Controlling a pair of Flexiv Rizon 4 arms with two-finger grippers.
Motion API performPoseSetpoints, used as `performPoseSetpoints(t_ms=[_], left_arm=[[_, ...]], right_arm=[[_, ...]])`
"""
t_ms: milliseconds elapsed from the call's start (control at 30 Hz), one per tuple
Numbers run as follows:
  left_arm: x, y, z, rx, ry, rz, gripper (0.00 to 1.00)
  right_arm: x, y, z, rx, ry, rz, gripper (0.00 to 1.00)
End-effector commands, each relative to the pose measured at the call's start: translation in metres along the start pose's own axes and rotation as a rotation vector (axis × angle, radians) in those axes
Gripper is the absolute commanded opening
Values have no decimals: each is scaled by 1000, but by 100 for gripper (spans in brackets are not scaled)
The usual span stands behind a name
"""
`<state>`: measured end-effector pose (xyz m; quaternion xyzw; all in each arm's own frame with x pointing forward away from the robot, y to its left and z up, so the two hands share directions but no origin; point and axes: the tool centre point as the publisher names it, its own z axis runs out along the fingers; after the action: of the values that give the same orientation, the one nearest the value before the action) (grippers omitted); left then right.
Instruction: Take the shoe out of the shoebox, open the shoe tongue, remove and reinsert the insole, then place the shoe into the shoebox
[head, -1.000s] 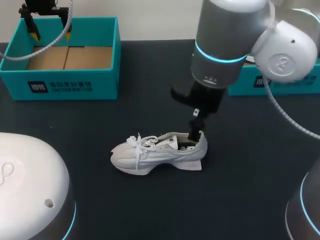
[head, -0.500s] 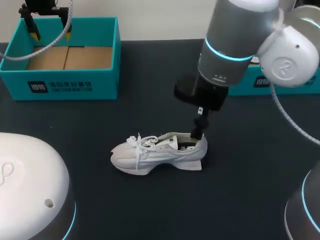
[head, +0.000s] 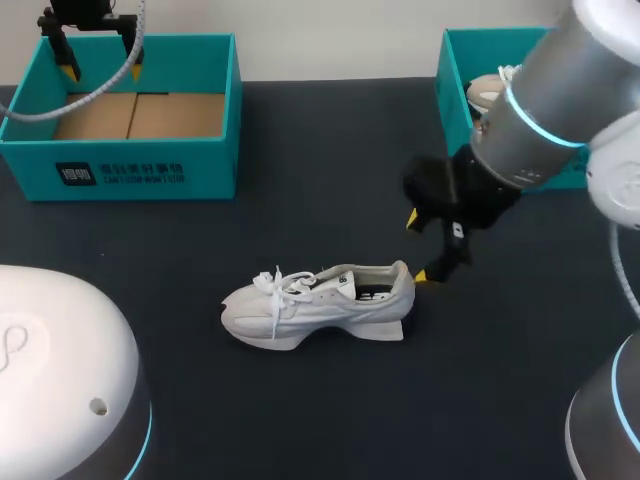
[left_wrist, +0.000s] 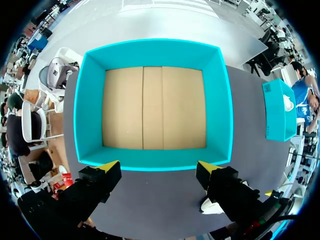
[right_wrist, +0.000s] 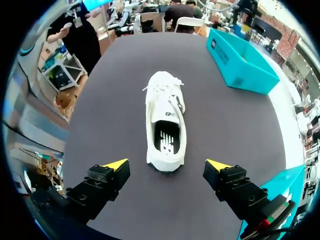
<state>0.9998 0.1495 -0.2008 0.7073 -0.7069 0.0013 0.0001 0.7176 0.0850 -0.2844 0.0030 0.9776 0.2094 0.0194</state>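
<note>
Desk (head: 300, 150): dark surface that carries all the items.

Left shoebox (head: 140, 172): teal, open-topped, at the far left; its brown cardboard floor shows.

Right shoebox (head: 450, 70): teal, at the far right, partly hidden behind the right arm. A second shoe (head: 488, 92), pale, lies inside it.

Shoe (head: 320, 300): white, laced, upright on its sole mid-desk, outside both boxes, with the toe to the left and the heel to the right. The dark insole (right_wrist: 167, 140) sits inside it.

Right tool (head: 417, 247): just right of the heel and not touching it, fingers spread wide, nothing gripped.

Left tool (left_wrist: 157, 166): above the left shoebox, fingers apart, holding nothing.
</note>
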Motion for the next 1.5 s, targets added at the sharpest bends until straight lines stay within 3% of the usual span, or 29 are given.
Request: performPoseSetpoints(t_ms=[33, 133, 467, 767, 1233, 1500], left_arm=[[0, 0, 0, -1, -1, 0, 100], [0, 0, 0, -1, -1, 0, 100], [0, 0, 0, -1, -1, 0, 100], [0, 0, 0, -1, -1, 0, 100], [0, 0, 0, -1, -1, 0, 100], [0, 0, 0, -1, -1, 0, 100]], right_arm=[[6, -24, 3, -278, -11, -21, 100], [6, -32, 7, -283, -11, -22, 100], [5, -53, 22, -439, -29, -86, 100], [-1, -73, 42, -497, -15, -79, 100], [-2, -106, 64, -536, -20, -27, 100], [0, -109, 66, -556, -10, 42, 100]])
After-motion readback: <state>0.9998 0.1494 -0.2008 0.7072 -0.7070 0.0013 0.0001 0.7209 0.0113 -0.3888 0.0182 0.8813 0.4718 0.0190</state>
